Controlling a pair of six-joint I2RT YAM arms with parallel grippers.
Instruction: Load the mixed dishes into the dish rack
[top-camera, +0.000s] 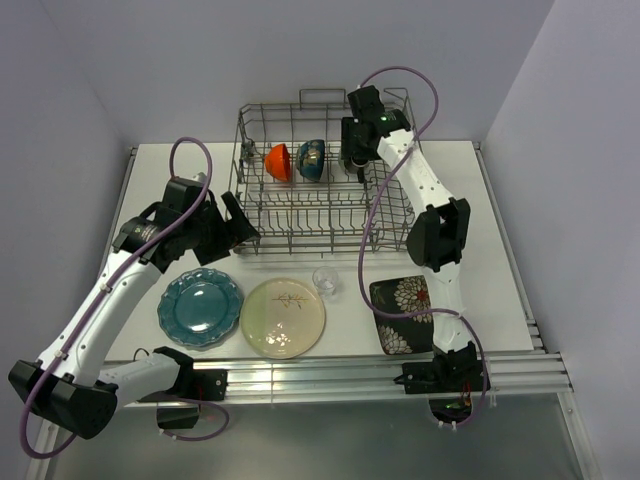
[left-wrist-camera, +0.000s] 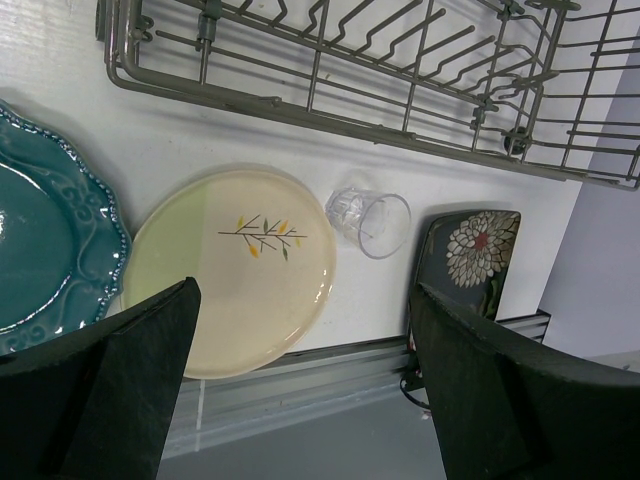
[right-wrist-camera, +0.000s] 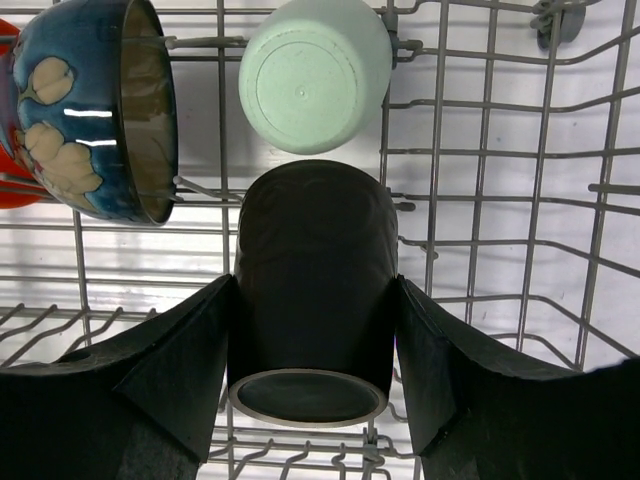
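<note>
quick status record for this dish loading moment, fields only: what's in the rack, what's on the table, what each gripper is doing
in dish rack: red-orange bowl, dark bowl, pale green cup
on table: teal scalloped plate, cream round plate, clear glass, black square floral plate
left gripper: open, empty, over cream round plate and clear glass
right gripper: closed on black mug, inside dish rack

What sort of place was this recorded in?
Probably a robot test bench rather than a real kitchen: a white table boxed in by plain grey walls, a metal rail along its near edge, and a dish rack with plates laid out in a row.
</note>
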